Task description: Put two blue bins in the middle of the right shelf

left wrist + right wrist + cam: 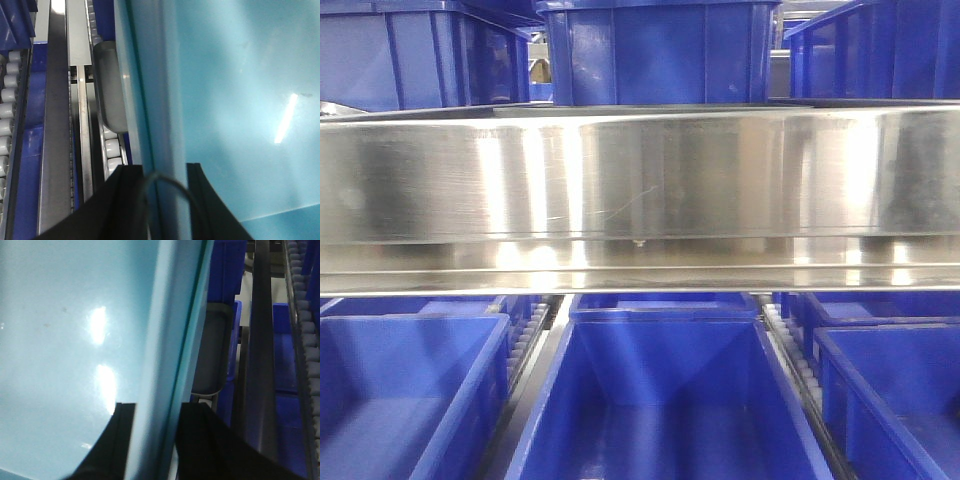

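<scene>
A pale blue bin (240, 100) fills the right of the left wrist view. Its thick rim runs down between the black fingers (125, 200) of my left gripper (165, 172), which is shut on that rim. The right wrist view shows a pale blue bin (60, 340) on the left, its rim pinched by my right gripper (156, 410), one finger inside the wall and one outside. I cannot tell whether this is one bin or two stacked. Neither the pale bin nor a gripper shows in the front view.
A shiny steel shelf beam (640, 190) crosses the front view. Dark blue bins stand above it (660, 50) and below it (655, 400), (410, 390), (890, 390). White roller tracks (7, 100), (305, 315) and grey rails (262, 340) run beside the held bin.
</scene>
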Tool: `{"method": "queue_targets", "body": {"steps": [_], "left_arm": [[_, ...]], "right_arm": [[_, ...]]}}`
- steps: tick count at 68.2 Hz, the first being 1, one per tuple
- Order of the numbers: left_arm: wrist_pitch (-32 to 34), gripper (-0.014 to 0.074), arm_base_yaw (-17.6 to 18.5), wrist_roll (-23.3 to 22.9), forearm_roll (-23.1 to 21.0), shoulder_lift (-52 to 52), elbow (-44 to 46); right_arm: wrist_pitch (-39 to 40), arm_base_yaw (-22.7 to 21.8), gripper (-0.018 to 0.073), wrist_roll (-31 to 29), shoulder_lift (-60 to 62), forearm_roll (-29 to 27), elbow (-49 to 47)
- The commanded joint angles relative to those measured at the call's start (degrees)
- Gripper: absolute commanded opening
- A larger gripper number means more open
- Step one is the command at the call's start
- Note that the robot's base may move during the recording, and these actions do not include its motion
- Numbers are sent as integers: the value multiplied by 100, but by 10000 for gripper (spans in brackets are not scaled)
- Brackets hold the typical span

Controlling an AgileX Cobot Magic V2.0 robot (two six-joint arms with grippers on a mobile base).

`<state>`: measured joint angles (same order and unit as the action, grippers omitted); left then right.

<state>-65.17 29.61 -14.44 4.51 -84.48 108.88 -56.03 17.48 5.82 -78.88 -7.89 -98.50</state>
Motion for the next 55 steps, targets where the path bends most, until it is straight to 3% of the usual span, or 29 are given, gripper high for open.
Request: {"method": "queue_targets", "body": {"steps": [1, 31, 55], "left_arm": [[372, -111, -13, 66, -119, 128, 96], [399, -111, -13, 66, -109, 128, 96], [969, -111, -13, 66, -109, 128, 96]], "right_arm": [[512, -31, -155, -25, 85, 171, -96], [557, -31, -155, -25, 7, 171, -96], [556, -31, -155, -25, -60, 171, -96]]}}
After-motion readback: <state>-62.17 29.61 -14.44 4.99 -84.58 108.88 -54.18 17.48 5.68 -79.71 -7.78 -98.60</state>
